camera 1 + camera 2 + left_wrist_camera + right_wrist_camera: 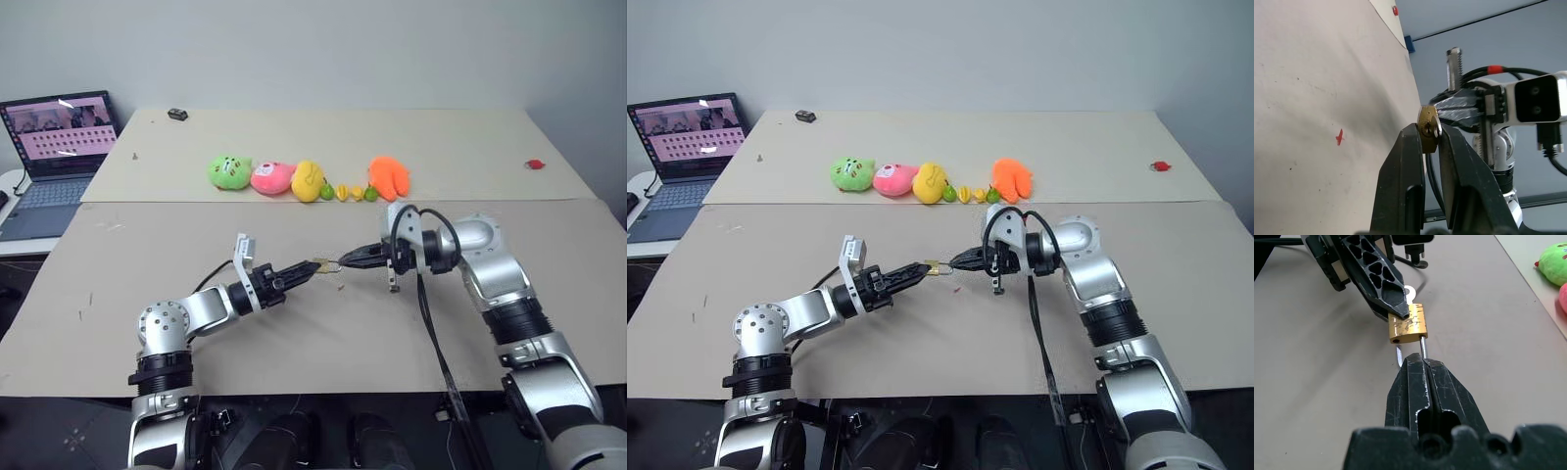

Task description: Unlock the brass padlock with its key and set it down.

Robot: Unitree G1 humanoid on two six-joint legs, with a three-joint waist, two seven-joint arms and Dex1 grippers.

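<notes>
Padlock (1408,324) held in the air above the near surface (323,333), between the two claws, roughly at the middle. Brass body pinched between the fingers of the left claw (1429,139), scuffed on its broad face. Shackle (1422,345) drawn out of the body: one leg running from the body into the right claw (1424,363), the other leg free beside it, an empty hole showing in the body at that corner. Right claw pressed together on the shackle, reaching in from the right; left claw reaching in from the left, tips meeting nose to nose across the lock. Small silvery ring (1410,294) just behind the lock by the left claw's tip; whether a key sits there cannot be told. Small red mark (1339,137) on the surface below. Farther back, on the far surface (451,137), a row of plush toys: green (230,171), pink (272,177), yellow (308,180), a few tiny fruits (349,192), orange (389,177). Small dark item (177,115) near the far left edge, small red one (534,164) at the far right. Open laptop (54,147) off to the left.
</notes>
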